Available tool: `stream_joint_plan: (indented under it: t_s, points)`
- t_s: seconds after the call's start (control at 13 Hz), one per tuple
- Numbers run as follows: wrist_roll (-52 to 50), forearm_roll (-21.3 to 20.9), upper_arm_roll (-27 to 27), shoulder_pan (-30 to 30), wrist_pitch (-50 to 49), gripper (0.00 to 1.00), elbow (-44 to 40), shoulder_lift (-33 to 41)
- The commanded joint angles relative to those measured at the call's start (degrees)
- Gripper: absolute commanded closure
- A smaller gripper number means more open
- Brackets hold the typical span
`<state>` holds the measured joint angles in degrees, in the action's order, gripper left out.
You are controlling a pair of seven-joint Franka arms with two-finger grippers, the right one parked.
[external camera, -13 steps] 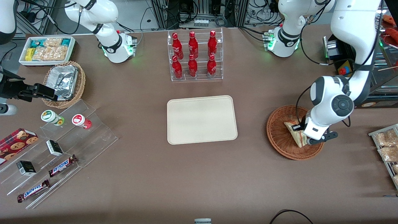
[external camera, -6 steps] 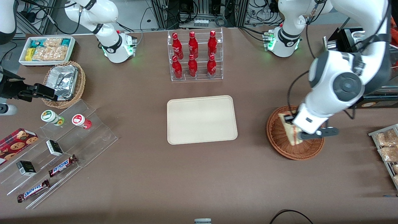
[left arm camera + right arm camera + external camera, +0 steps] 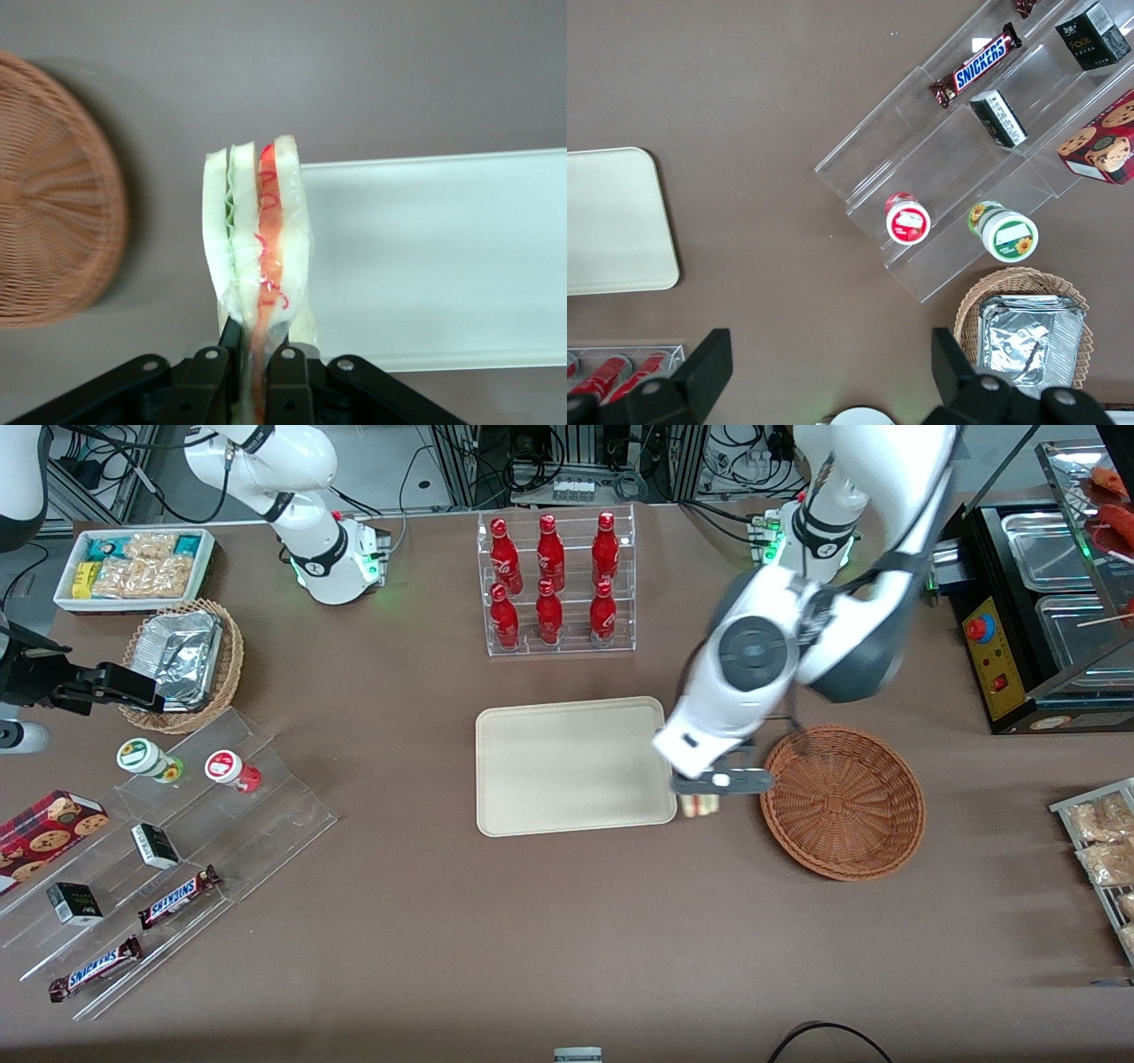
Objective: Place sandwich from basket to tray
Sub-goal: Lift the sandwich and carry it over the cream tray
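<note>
My left gripper (image 3: 709,786) is shut on the sandwich (image 3: 257,239), a wrapped white-bread wedge with green and red-orange layers, and holds it in the air between the basket and the tray. In the front view only the sandwich's end (image 3: 698,806) shows under the gripper, just off the tray's edge. The reddish-brown woven basket (image 3: 842,802) is empty and lies toward the working arm's end; it also shows in the left wrist view (image 3: 53,195). The cream-beige tray (image 3: 574,766) is bare at the table's middle and shows in the left wrist view (image 3: 443,257) beside the sandwich.
A clear rack of red bottles (image 3: 554,584) stands farther from the front camera than the tray. A tan basket with foil (image 3: 182,660), a white bin of snacks (image 3: 133,567) and clear steps with snacks (image 3: 177,850) lie toward the parked arm's end. Packets (image 3: 1103,841) lie beside the basket.
My gripper lifted the sandwich out of the basket and carried it sideways to the tray's edge. The basket is now empty.
</note>
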<state>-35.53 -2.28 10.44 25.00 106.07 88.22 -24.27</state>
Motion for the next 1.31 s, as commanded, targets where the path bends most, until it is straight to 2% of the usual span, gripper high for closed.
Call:
stream_joint_plan:
  t_s: [0.0, 0.46, 1.08, 1.15, 1.23]
  points:
    - [-4.4, 0.4, -0.7, 4.8, -0.1, 1.00, -8.6, -8.4]
    - [-10.6, 0.0, -0.7, 13.1, 9.4, 1.00, -10.9, -18.2]
    - [-10.3, -0.4, -0.8, 14.9, 12.6, 1.00, -10.9, -22.3]
    - [-10.1, -0.4, -0.9, 14.9, 12.6, 0.80, -10.9, -22.3]
    - [-9.9, -0.4, -0.9, 14.9, 12.6, 0.38, -10.9, -22.3]
